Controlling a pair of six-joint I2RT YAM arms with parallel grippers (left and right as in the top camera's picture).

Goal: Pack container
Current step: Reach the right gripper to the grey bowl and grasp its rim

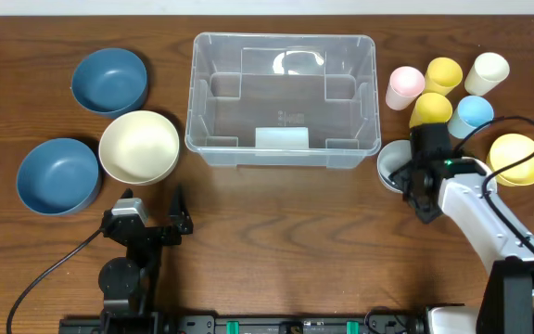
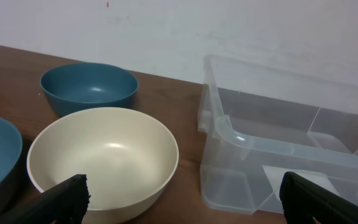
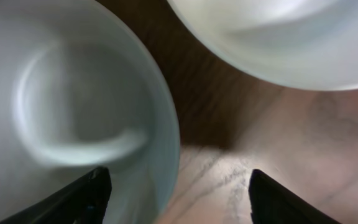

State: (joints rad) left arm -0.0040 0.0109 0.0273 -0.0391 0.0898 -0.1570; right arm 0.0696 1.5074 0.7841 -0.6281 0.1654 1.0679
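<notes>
My right hand (image 3: 176, 183) straddles the pale bowl (image 3: 73, 106) at its rim, fingers apart, nothing clamped. The container (image 1: 202, 147) sits mid-table (image 1: 276, 241), just left of that bowl; cups (image 1: 443, 74) crowd its right. A cream bowl (image 1: 138, 147) fronts my wide-open left hand (image 1: 154, 211).

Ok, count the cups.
5, right of the container: pink cup, yellow cup and cream cup at the back, second yellow cup and light blue cup in front. The right arm may hide others.
</notes>
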